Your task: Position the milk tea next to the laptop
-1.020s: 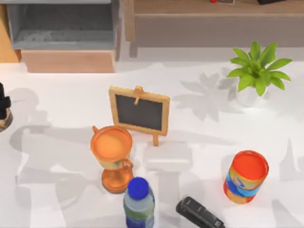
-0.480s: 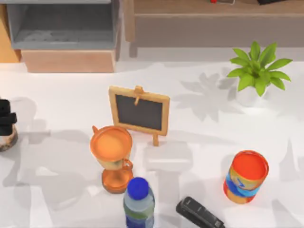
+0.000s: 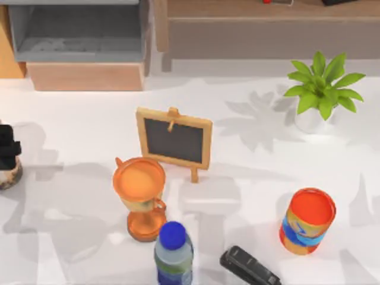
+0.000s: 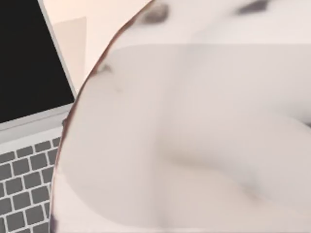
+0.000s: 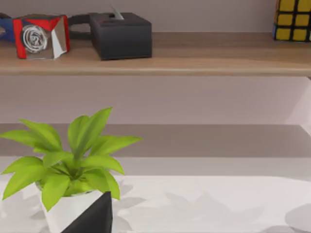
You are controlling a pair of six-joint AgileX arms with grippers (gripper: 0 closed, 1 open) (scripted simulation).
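Top view: left gripper (image 3: 7,148) at table's far left edge, over cup (image 3: 8,173); finger state unclear. Left wrist view: cup fills foreground just beside laptop (image 4: 29,145), likely placement spot. Right wrist view: plant (image 5: 68,170); right arm idle.

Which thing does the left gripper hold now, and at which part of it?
Probably the milk tea, close against the left gripper at the table's left edge beside the laptop; the place of the hold cannot be told.

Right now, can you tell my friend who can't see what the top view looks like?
A white table seen from above holds a small chalkboard at the middle, an orange goblet and a blue-capped bottle in front of it, an orange can to the right, and a potted plant behind that.
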